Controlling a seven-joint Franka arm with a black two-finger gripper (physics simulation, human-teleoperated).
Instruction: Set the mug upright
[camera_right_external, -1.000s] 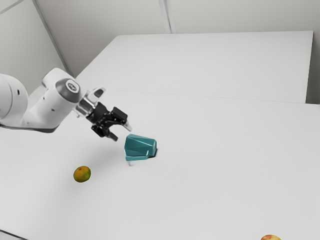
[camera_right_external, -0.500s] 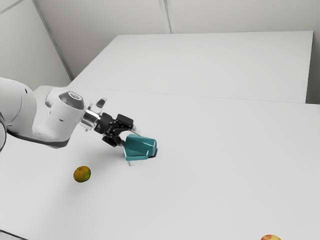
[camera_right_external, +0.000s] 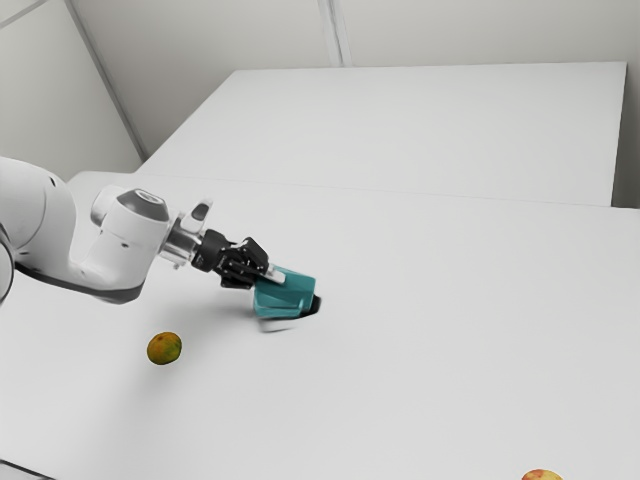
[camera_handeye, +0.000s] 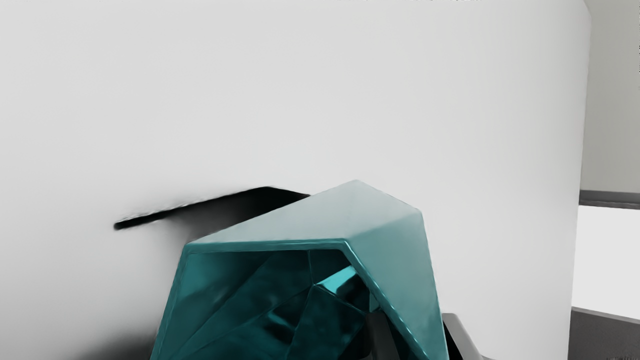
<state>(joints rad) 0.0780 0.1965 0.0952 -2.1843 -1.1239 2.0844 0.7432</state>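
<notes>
And here's the arm (camera_right_external: 40, 220), wht., smooth, rounded links, dk. grey trim (camera_right_external: 115, 295) on the lower edge, grey cap (camera_right_external: 142, 207) w/ a small marking (camera_right_external: 148, 196)! Next, silvery metallic collar (camera_right_external: 181, 243), pale fin (camera_right_external: 201, 213) w/ dk. patch, then a blk., blocky gripper (camera_right_external: 270, 275), fingers (camera_handeye: 462, 337) part lt. grey, part blk.!

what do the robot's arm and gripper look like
The arm is white with rounded segments, dark grey trim and a small oval marking by the silvery wrist. The gripper has a black body and two slim fingers, partly light grey.
</notes>
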